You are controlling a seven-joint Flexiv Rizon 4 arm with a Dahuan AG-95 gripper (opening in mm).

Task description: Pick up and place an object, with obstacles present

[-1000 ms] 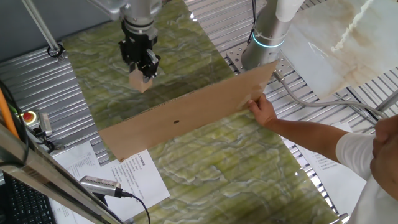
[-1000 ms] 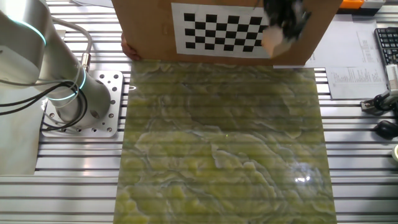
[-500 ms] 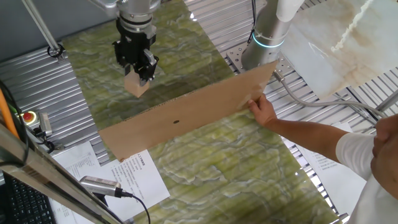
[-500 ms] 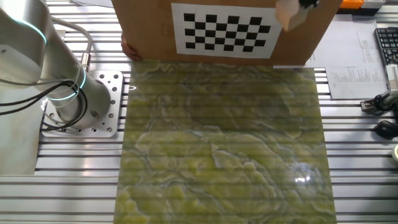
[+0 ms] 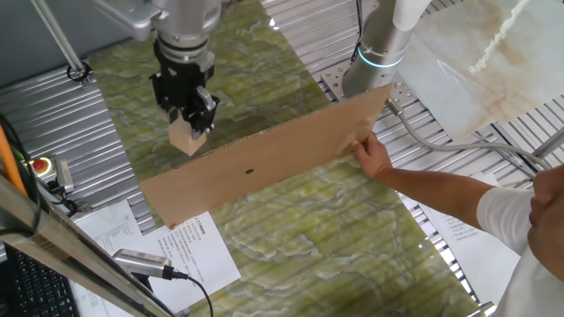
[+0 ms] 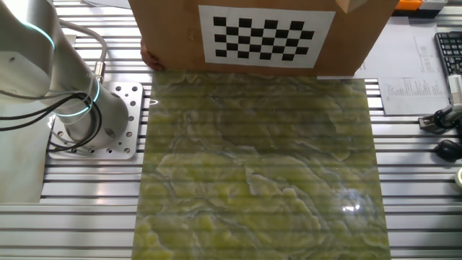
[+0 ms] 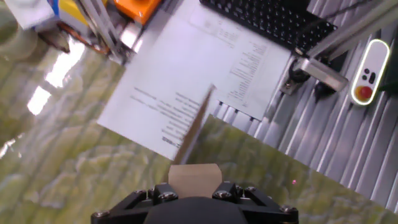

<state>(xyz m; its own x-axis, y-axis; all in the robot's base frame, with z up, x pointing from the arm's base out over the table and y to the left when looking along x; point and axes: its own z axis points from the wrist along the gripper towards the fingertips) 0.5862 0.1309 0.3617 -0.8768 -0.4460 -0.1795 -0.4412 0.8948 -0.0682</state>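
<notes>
Hand pinches the wooden cube above the mat, beside the upright cardboard sheet.

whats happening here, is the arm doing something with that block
The arm's gripper is shut on a small wooden cube and holds it in the air above the green marbled mat. A person's hand props a large cardboard sheet upright across the mat as a barrier. The cube hangs on the far side of the sheet from the person, near its edge by the printed papers, not yet set down.
</notes>
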